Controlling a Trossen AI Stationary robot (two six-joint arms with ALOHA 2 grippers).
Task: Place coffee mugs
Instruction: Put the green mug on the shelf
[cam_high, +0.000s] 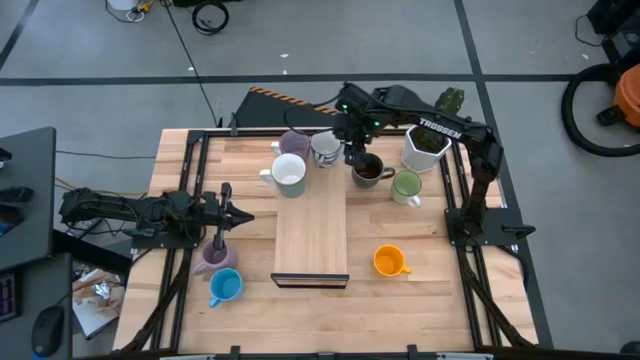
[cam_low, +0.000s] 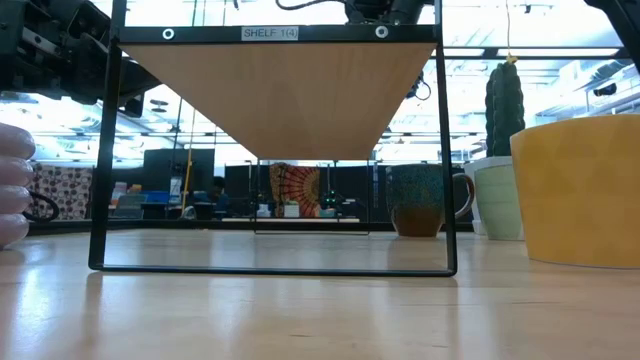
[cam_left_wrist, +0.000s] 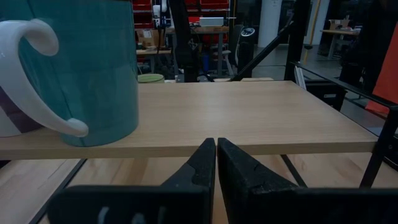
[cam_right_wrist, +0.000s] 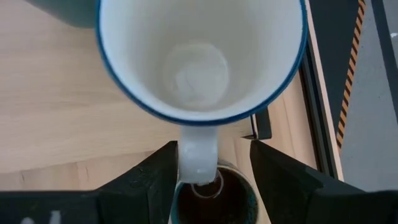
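Note:
A white mug with a blue rim (cam_right_wrist: 199, 56) stands at the far right corner of the wooden shelf (cam_high: 311, 225); it also shows in the high view (cam_high: 325, 148). My right gripper (cam_right_wrist: 214, 180) is open above it, pointing down, one finger on either side of the mug's handle (cam_right_wrist: 198, 158). A dark brown mug (cam_high: 368, 172) stands on the table right below the gripper. A teal mug with a white handle (cam_left_wrist: 87, 68) stands on the shelf's far left. My left gripper (cam_high: 235, 216) is shut and empty, left of the shelf. My right gripper has its fingers on either side of the white mug's handle (cam_right_wrist: 198, 158), coming from above. One finger (cam_right_wrist: 163, 171) lies right beside the handle, the other stands well apart. Whether it touches the handle, I cannot tell. The mug stands upright on the shelf.
A purple mug (cam_high: 293, 143) stands on the far end of the shelf. A light green mug (cam_high: 406, 186), an orange mug (cam_high: 388, 261) and a white cactus pot (cam_high: 425, 147) stand on the right. A blue mug (cam_high: 224, 287) and a purple mug (cam_high: 214, 255) stand at the near left.

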